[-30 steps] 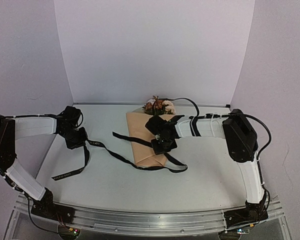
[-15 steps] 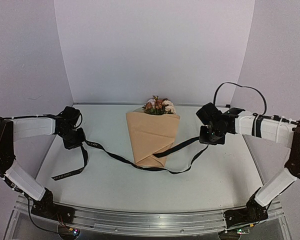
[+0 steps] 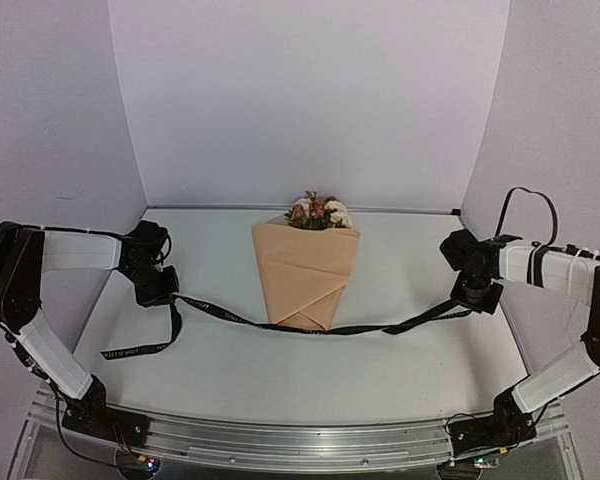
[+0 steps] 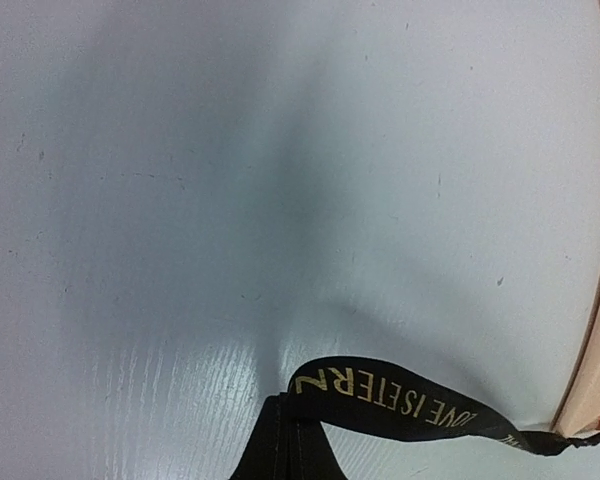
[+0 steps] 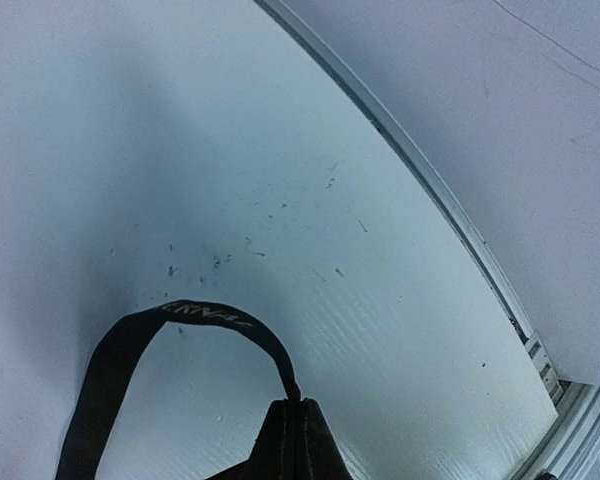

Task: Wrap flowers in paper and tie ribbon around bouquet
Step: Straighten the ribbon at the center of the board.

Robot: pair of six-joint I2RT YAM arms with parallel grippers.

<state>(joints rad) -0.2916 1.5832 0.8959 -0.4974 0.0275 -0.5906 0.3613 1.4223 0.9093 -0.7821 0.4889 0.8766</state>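
A wrapped bouquet [image 3: 305, 275] lies at the centre of the top view, wide end toward the top of the frame, with flowers [image 3: 317, 212] peeping out of the tan paper [image 3: 285, 250]. A black ribbon [image 3: 380, 329] runs almost straight across the table [image 3: 400, 385] from the left claw [image 3: 160, 295] at mid-left to the right claw [image 3: 477, 300] at mid-right. It crosses at the cone's narrow tip, and whether it passes over or under the paper there cannot be told. Both claws are pressed together, each pinching the ribbon. In the left wrist view the ribbon [image 4: 400, 398] leaves the closed claw at lower centre, pale-gold lettering showing. In the right wrist view the ribbon [image 5: 105, 370] curls into a small loop at lower left. A loose tail hangs from the left claw toward the lower left of the top view

Handling, as it appears: the ribbon looks light, limp and slick – likely to twist or slip through a weak pinch – so flat holds close to either side of the cone would probably serve best. The paper seems stiff enough to keep its folds yet easily crushed, and the blooms look fragile and are best left untouched
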